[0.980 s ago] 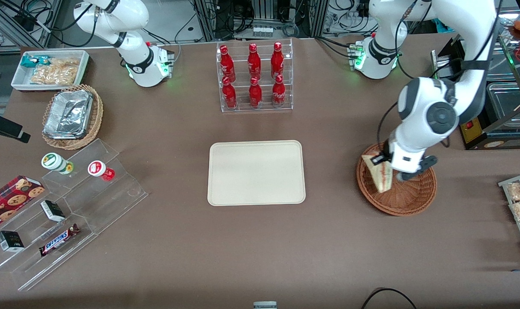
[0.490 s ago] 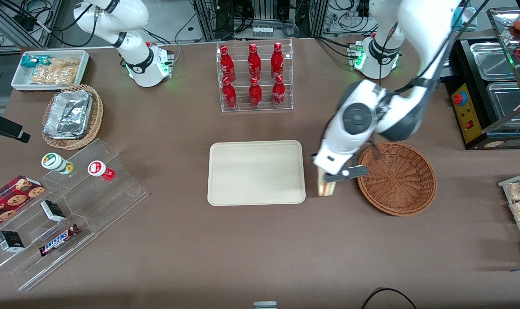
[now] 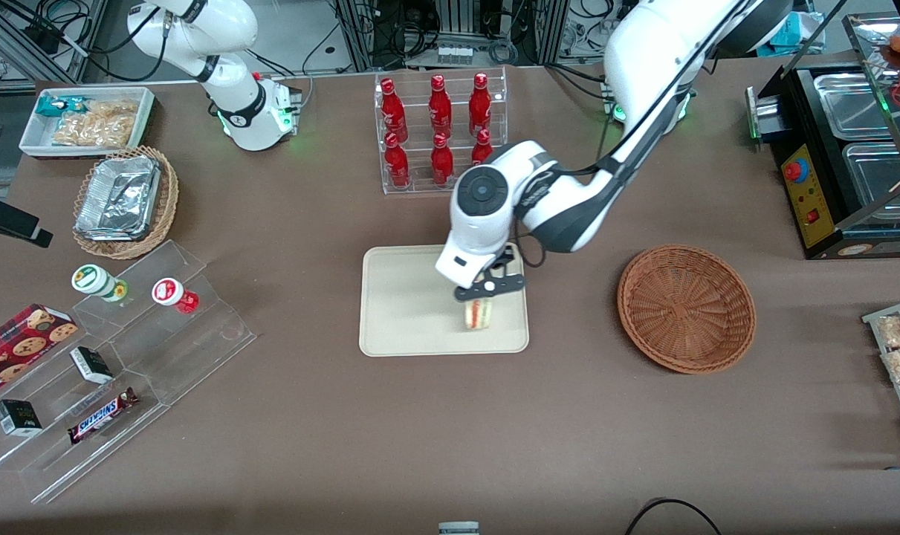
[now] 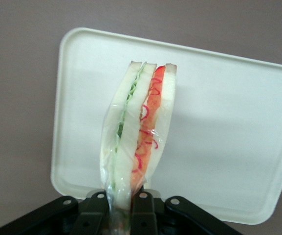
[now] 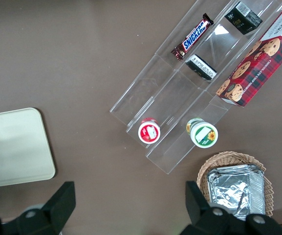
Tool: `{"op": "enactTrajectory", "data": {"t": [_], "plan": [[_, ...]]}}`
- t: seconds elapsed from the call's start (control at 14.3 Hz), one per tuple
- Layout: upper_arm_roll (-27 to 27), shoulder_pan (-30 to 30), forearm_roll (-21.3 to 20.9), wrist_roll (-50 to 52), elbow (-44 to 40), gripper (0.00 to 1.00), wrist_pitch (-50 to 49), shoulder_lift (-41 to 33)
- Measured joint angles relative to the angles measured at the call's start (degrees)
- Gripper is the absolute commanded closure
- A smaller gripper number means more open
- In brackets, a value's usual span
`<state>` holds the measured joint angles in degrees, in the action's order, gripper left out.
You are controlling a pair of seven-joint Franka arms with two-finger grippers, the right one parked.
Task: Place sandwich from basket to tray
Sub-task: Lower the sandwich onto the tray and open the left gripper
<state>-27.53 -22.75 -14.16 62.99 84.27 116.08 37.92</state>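
The sandwich [image 3: 478,313] is no longer seen next to the basket [image 3: 686,308], where it was held half a second ago. It is now carried over the tray [image 3: 405,312], above the part of the tray nearest the basket. The gripper [image 3: 487,291] has been moved along with it and now hangs over the tray too. The jaws are pressed onto the sandwich, one on each side, at its wrapped end [image 4: 119,205]. The sandwich is held upright, with its red and green layers shown along the edge. It cannot be told if the sandwich touches the tray yet.

The basket is left with nothing in it and sits well apart from the tray, toward the working arm's end of the surface.

Most of the tray is bare, and lots of room is seen on it toward the parked arm's end. The sandwich is held near the tray's rim on the basket end. Open brown surface [image 3: 450,431] lies all around the tray. The rack of red bottles [image 3: 441,134] stands farther from the front camera than the tray, with a gap kept between them.
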Motion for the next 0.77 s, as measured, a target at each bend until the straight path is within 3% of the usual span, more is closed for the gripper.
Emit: {"op": "enactTrajectory", "data": {"t": [0.77], "plan": [[0.0, -4.2, 0.0, 3.1, -5.3, 0.93, 1.7, 8.7]]}}
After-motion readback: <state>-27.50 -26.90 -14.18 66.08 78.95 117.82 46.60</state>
